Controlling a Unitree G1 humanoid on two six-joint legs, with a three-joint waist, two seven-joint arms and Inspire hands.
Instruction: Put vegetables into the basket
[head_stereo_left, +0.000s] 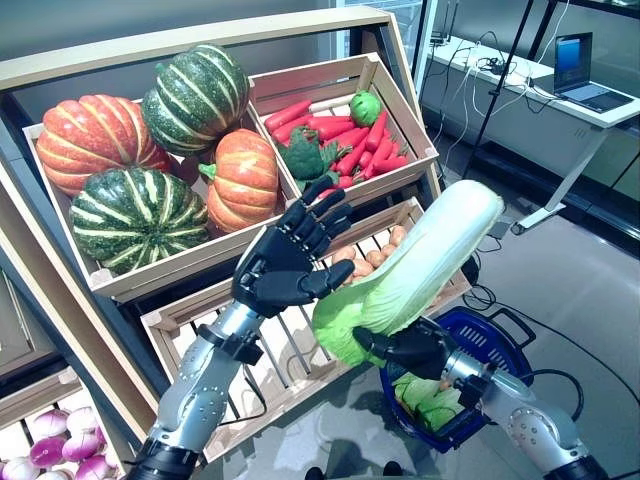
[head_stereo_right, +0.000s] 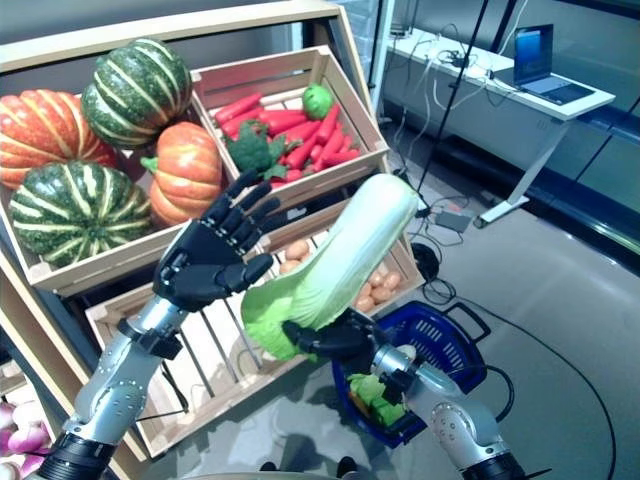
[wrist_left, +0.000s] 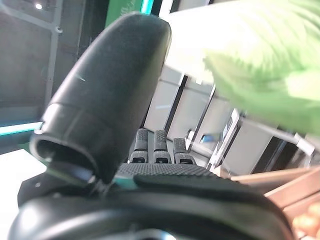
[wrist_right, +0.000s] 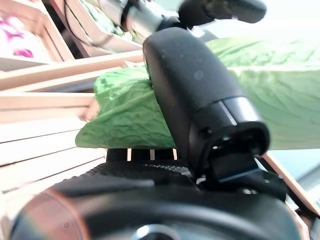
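Before the wooden shelf (head_stereo_left: 60, 62), right hand (head_stereo_left: 415, 349) fingers clasp the cabbage (head_stereo_left: 420, 265); left hand (head_stereo_left: 285, 262) fingers spread.

Left robot hand (head_stereo_left: 285, 262) raised, fingers spread open, right robot hand (head_stereo_left: 412, 349) low, fingers apparently curled in a grasp

You see a pale cabbage (head_stereo_left: 420, 265), white along its stalk and bright green at its leafy end, clasped by the black right hand (head_stereo_left: 405, 348). The basket (head_stereo_left: 500, 345) is deep blue with green leaves inside. In the crate at the rack's upper left corner, two pumpkins (head_stereo_left: 95, 138) are orange and two squashes (head_stereo_left: 195, 95) dark green with pale stripes. The carrots (head_stereo_left: 340, 135) are red-orange. The left hand (head_stereo_left: 285, 262) is black too.
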